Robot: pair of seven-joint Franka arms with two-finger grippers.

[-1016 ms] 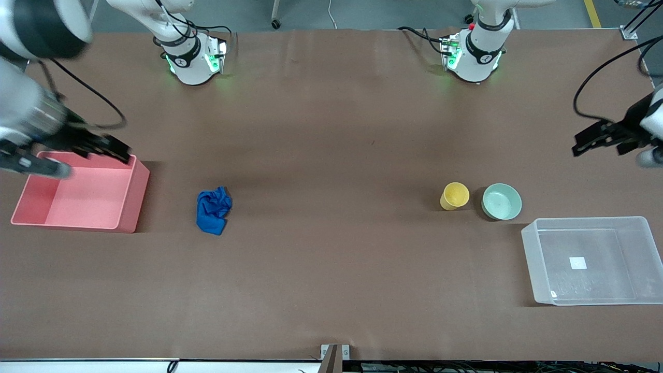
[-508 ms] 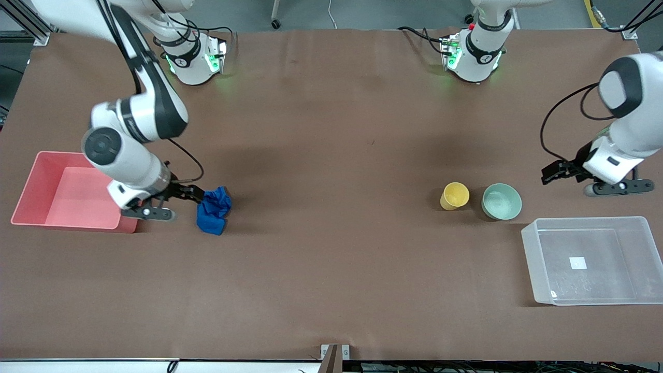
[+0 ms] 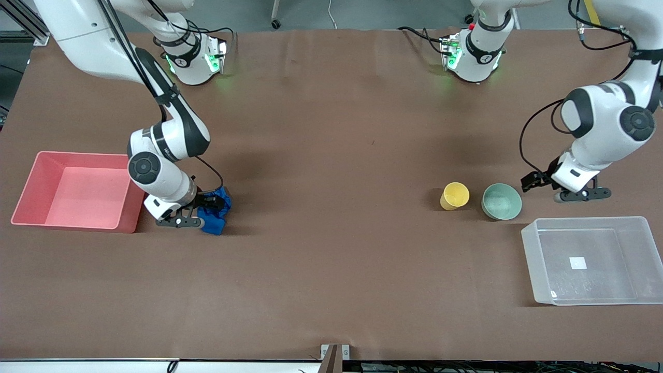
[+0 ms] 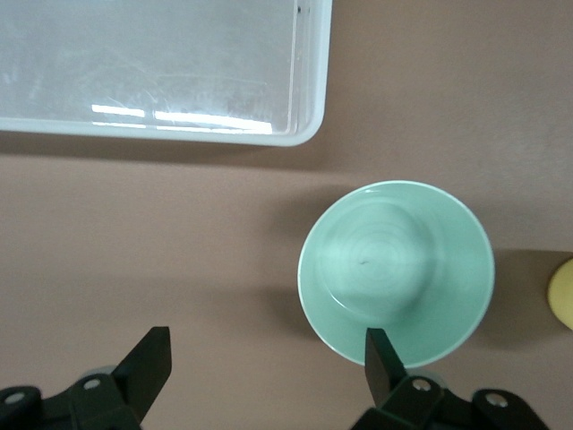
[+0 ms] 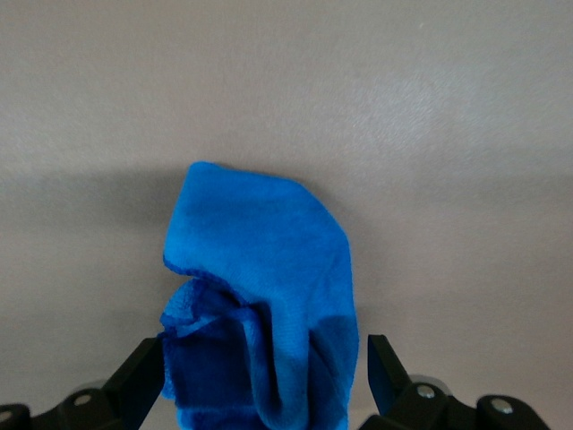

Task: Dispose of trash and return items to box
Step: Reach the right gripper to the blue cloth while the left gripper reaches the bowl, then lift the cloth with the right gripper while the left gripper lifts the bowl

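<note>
On a brown worktop [image 3: 331, 259], the right gripper [image 3: 207, 204] straddles the blue trash [image 3: 217, 217] beside the pink tub [image 3: 31, 176], jaws wide to pinch it, while the left gripper [image 3: 533, 181], also wide, nears the green bowl [image 3: 501, 202] beside the yellow cup [image 3: 455, 196] and near the clear box [image 3: 528, 243].

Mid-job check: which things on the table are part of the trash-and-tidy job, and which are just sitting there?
Part of the job:
blue cloth lump, trash, between the right gripper's open jaws
yellow cup
mint bowl, by the open left gripper
clear box
pink tub, probably for the trash

Just lying about:
nothing else visible
</note>
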